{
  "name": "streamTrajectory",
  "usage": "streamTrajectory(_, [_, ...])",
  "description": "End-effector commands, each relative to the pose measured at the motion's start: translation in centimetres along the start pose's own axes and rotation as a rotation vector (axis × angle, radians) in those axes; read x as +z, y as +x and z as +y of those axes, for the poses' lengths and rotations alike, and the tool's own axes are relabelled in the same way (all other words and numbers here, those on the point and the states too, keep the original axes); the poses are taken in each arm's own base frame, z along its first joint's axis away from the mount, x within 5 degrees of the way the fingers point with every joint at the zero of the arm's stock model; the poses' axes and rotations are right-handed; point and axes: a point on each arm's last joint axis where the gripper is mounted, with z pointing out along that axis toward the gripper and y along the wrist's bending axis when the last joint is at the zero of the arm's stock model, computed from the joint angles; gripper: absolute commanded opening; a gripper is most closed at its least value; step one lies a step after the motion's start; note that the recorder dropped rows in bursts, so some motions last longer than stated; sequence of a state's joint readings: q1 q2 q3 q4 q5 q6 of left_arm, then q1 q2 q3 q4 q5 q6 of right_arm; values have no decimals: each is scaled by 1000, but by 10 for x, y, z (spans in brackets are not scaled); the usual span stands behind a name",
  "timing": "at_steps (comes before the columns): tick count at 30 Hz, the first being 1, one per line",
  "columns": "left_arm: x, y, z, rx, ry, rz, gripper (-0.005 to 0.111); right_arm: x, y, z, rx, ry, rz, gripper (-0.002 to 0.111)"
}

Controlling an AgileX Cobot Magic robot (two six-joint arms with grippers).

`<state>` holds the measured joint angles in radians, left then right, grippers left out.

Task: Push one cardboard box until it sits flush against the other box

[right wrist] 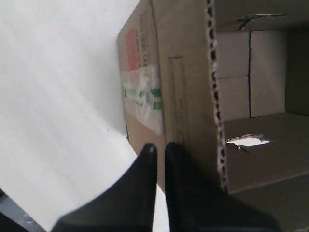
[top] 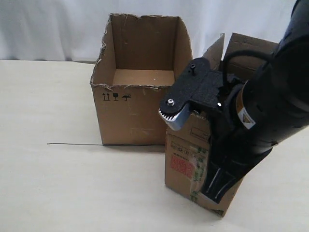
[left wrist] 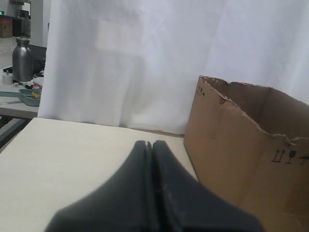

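Note:
The narrower cardboard box (top: 183,159) with a red label (top: 182,167) and green-printed tape stands at the right, its flaps up. It sits slightly forward of the other box (top: 130,116), the wide one with the torn rim, and at an angle to it. Their near corners are close; I cannot tell whether they touch. My right gripper (top: 212,193) hangs shut in front of the narrow box's front face. In the right wrist view it (right wrist: 159,146) lies beside that box (right wrist: 188,72), near the tape (right wrist: 145,96). My left gripper (left wrist: 149,143) is shut and empty, beside the wide box (left wrist: 241,159).
A thin dark wire (top: 72,143) lies on the pale table (top: 48,183) left of the wide box. A white curtain (top: 48,29) closes the back. Beyond the table's edge, a metal bottle (left wrist: 22,59) stands on a side bench.

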<state>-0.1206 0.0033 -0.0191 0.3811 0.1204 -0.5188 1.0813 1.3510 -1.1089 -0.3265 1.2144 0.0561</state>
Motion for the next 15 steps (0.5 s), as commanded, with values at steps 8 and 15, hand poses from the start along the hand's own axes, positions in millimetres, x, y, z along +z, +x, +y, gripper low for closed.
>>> streamTrajectory(8, [-1,-3,-1,-5,16,-21,0,1,-2,-13,-2,152,0,5])
streamTrajectory(15, [-1,-3,-1,-5,16,-21,0,0,-3,-19,-28,225,-6,5])
